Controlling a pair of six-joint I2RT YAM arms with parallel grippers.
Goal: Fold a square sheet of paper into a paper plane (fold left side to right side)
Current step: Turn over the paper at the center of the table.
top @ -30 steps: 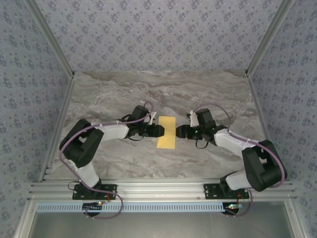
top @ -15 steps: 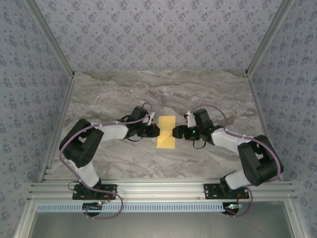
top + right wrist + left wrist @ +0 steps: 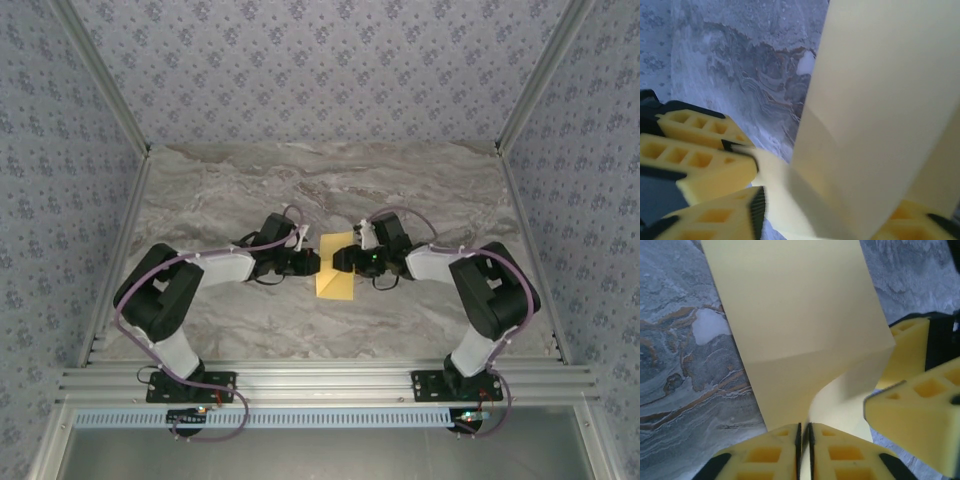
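L claw (image 3: 314, 262) pinched shut, R claw (image 3: 340, 259) part-open, arms bent inward, tips close.

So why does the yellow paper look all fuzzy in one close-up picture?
Right wrist view: the yellow paper is right up against the lens, so it blurs. Left wrist view: sharper, with a soft shadow below its bend. Top view: even light, no glare.

Overhead view looks down across the whole surface (image 3: 220, 190); both wrist cameras press in close, sharing the yellow paper (image 3: 790, 315).
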